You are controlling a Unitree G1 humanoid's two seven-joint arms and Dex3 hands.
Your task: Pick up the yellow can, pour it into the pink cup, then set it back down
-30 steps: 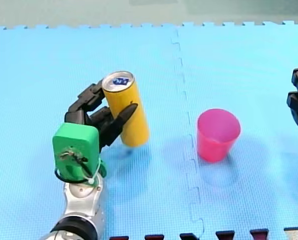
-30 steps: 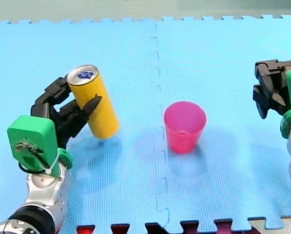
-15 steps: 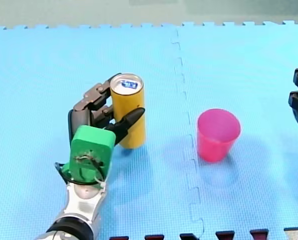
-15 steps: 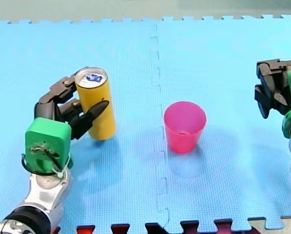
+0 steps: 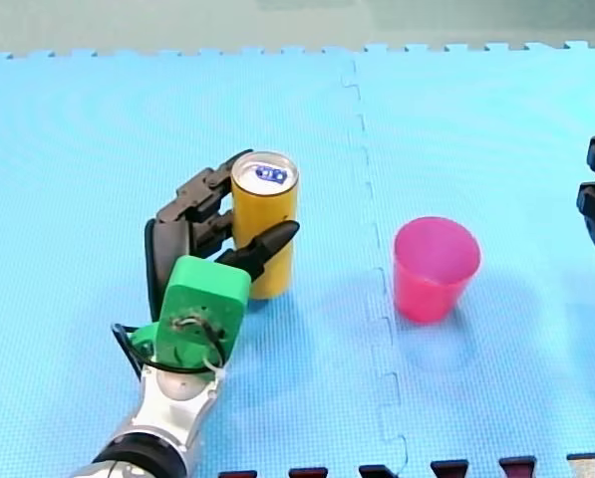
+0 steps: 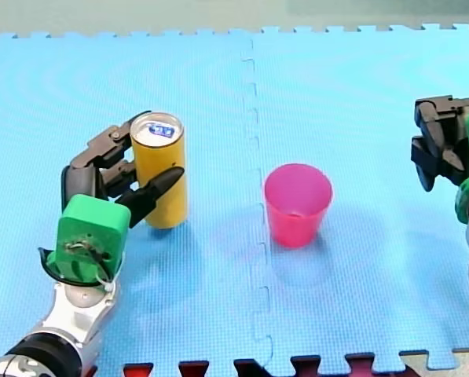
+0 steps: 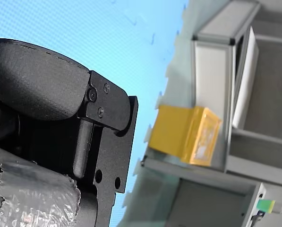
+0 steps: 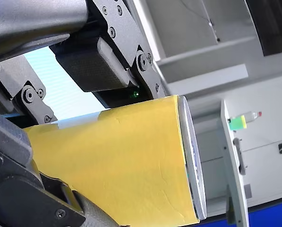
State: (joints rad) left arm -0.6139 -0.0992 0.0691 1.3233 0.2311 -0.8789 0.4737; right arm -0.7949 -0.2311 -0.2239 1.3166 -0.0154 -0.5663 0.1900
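Plainly, the left hand [image 6: 108, 177] grips the tall yellow metal can [image 6: 162, 153] upright (left of centre); the pink plastic cup [image 6: 298, 204] stands mid-frame, the right hand [image 6: 442, 145] empty at the right edge.

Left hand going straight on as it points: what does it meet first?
The yellow can, already in the left hand's grip. Beyond it the way looks free across the blue mat, depth unclear; the pink cup stands off to the right, the right hand at the mat's right edge.

Open mat [image 6: 218, 298] between yellow can [image 6: 162, 177] and pink cup [image 6: 298, 206]; left hand [image 6: 108, 177] fingers [image 6: 99, 149] wrap can's left side.
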